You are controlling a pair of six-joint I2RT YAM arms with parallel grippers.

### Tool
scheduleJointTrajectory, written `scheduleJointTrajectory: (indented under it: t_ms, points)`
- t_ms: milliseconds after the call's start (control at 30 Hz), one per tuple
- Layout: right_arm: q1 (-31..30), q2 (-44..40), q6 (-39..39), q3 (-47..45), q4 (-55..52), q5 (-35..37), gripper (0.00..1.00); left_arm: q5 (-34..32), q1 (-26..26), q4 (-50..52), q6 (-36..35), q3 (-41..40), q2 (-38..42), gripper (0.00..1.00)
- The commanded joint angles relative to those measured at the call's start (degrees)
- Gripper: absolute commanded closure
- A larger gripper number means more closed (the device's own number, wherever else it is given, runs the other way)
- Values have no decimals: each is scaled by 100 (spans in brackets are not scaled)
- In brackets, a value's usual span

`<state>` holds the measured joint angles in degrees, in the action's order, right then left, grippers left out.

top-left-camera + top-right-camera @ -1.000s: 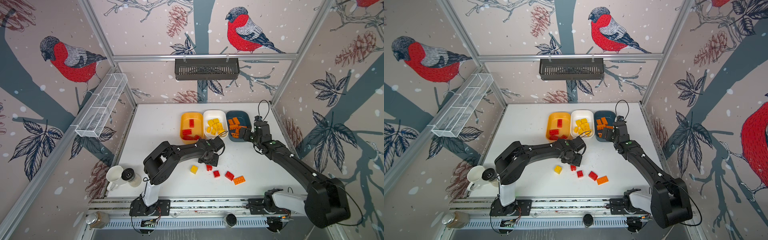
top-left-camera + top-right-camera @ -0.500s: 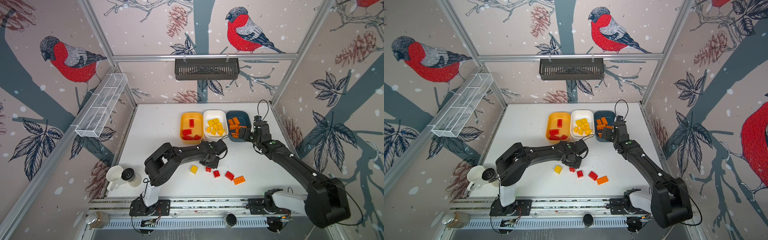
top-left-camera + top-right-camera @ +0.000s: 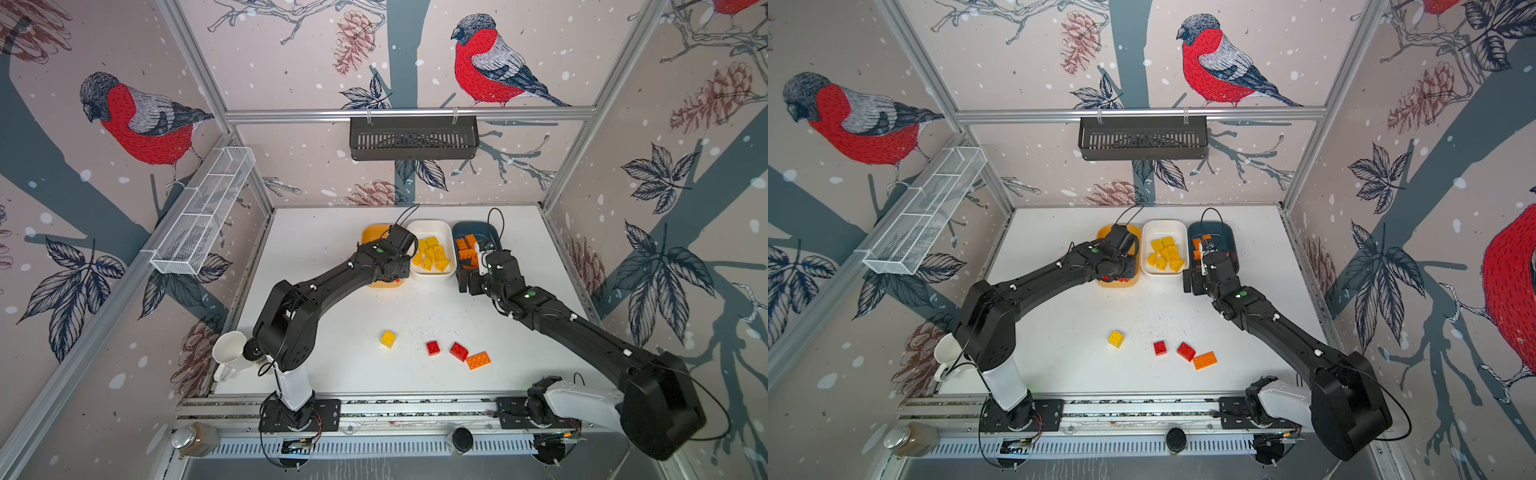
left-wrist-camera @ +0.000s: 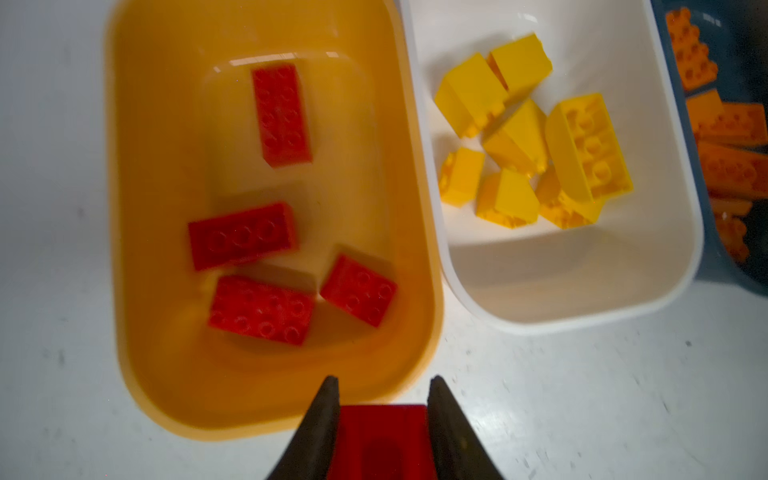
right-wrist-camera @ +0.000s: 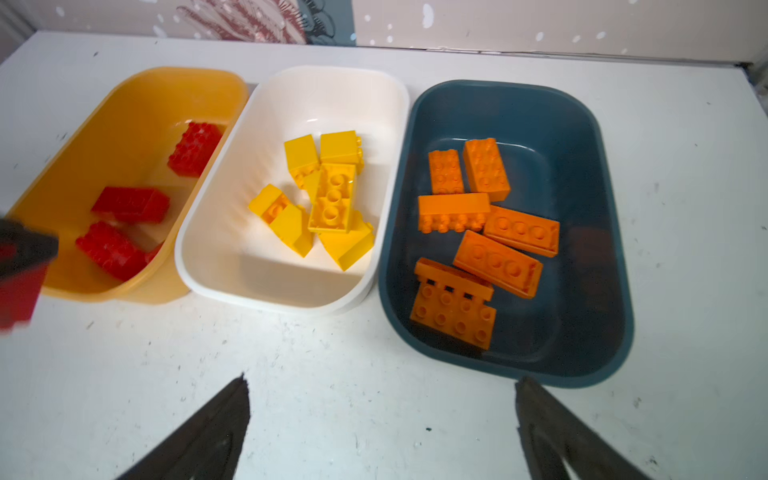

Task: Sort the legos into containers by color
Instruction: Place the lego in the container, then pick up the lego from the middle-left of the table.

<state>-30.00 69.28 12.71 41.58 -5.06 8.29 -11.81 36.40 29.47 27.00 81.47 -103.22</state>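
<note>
Left gripper (image 4: 383, 381) pinches a red lego (image 4: 382, 442) at the yellow-orange tray (image 4: 145, 208) rim. Right gripper (image 5: 382, 378) is spread wide, empty, near the teal tray (image 5: 573, 137).

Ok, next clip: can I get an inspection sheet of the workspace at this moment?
Surface: white table, scuffed and speckled.
Job's things: orange tray holds four red bricks; white tray, yellow bricks; teal tray, orange bricks. Loose on the table: single yellow, two reds, single orange.
Clutter: mug by the left arm's base; jar at the front rail.
End effectors: left end effector shut on a held brick, red, at the orange tray's near rim; right end effector open, empty.
Cables: black loops above both wrists, none lying on the table.
Surroundings: bird wallpaper; black basket and wire rack on the walls.
</note>
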Motion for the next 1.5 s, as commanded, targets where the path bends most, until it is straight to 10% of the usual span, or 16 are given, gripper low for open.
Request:
scheduleJointTrajectory:
  t_ms: [0, 300, 667, 1033, 1467]
  points:
    - [-306, 1, -770, -143, 313, 103, 1, -296, -378, -474, -117, 253, -224, 76]
    - [-1040, -58, -2312, -528, 58, -1193, 1, -107, -852, -297, -264, 1107, -1091, 48]
    - [-1912, 41, -3653, -743, -280, -1900, 1, 929, -816, -685, -411, -464, 341, 12]
    - [-467, -1673, -631, -1434, 494, -287, 1, 731, 1422, -541, -704, -2368, 1655, 12]
    - [604, -2236, 1362, -1416, -690, -44, 1, 869, 3044, -310, -2592, -1868, 336, 19]
